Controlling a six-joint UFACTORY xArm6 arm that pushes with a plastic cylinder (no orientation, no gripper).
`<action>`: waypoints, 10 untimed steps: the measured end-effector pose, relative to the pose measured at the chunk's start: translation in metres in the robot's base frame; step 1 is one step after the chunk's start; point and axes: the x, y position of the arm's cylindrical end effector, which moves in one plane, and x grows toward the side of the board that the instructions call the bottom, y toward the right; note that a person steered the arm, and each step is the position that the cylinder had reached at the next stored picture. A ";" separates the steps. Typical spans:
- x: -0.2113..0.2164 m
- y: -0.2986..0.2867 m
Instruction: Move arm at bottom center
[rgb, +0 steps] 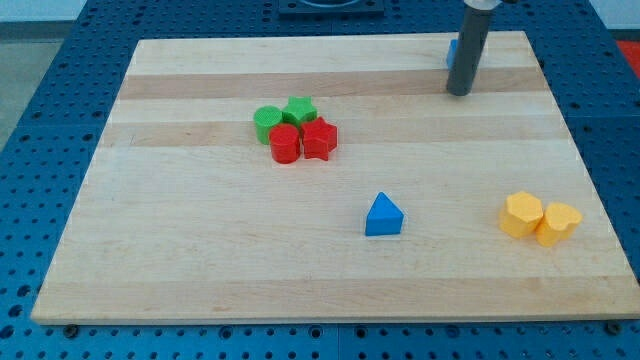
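My tip (459, 92) rests on the wooden board (200, 260) near the view's top right. A blue block (452, 52) is mostly hidden behind the rod; its shape cannot be made out. A blue triangular block (384, 215) lies below the board's middle, far from the tip. A green round block (267, 123), a green star-like block (299, 110), a red round block (284, 143) and a red star-like block (318, 139) sit packed together left of centre. A yellow hexagonal block (522, 214) and a yellow heart-like block (557, 223) touch at the right.
The board lies on a blue perforated table (40, 100). A dark robot base (325, 8) shows at the view's top edge.
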 end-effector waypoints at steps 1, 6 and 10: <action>-0.025 0.014; 0.119 -0.049; 0.273 -0.168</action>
